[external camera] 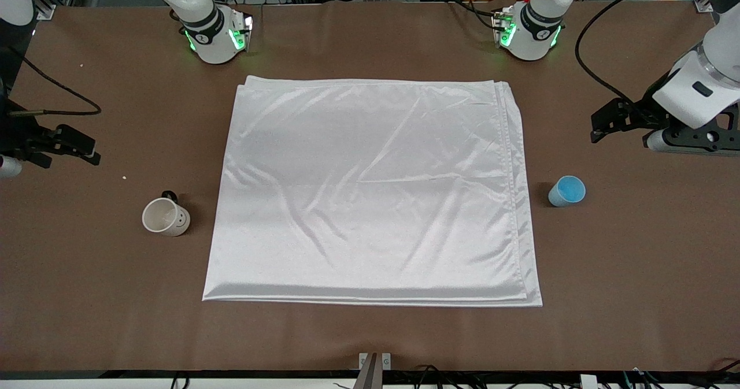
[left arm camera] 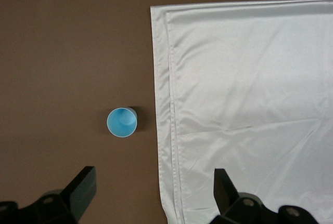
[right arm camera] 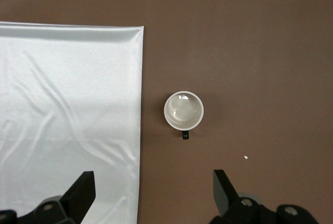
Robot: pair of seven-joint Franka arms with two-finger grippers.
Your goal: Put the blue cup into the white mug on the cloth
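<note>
Standing upright just off the cloth's right side, the cup (external camera: 566, 191) looks light, stiff and slick, best pinched across its rim by the spread left gripper (left arm camera: 151, 195), while the mug (external camera: 166, 217) sits lower left beneath the spread right gripper (right arm camera: 151, 195).

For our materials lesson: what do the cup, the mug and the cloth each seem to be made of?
Small light-blue handleless cup: probably plastic; even matte colour, thin rim.
Off-white mug with black handle: likely glazed ceramic; thick wall, glossy inside.
Large white folded cloth: satin-like fabric; shiny with soft creases.
</note>
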